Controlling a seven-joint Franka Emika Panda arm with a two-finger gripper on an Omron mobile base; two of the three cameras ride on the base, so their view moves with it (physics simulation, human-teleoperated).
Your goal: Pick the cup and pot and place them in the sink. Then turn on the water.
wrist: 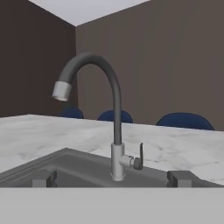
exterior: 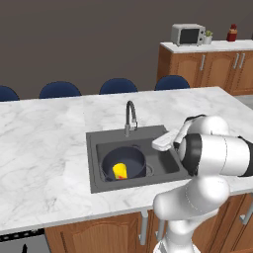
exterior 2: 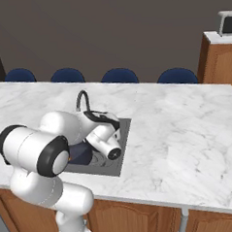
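The dark grey sink [exterior: 94, 163] is set into the marble island. Inside it stands the dark navy pot [exterior: 134, 157], and the yellow cup [exterior: 120, 171] stands inside the pot. In the right base view the pot [exterior 2: 80, 153] is partly hidden behind my arm. My gripper [wrist: 113, 179] is open, its fingertips [wrist: 43, 178] wide apart and holding nothing. It hangs low over the right part of the basin, facing the gooseneck faucet [wrist: 116, 113]. The small lever [wrist: 141, 156] on the faucet's base stands upright. No water shows at the spout [wrist: 62, 90].
Marble counter [exterior: 44, 143] stretches wide around the sink on both sides. Blue chairs [exterior: 118, 86] line the far edge of the island. A microwave [exterior: 188, 34] sits on wooden cabinets at the back right.
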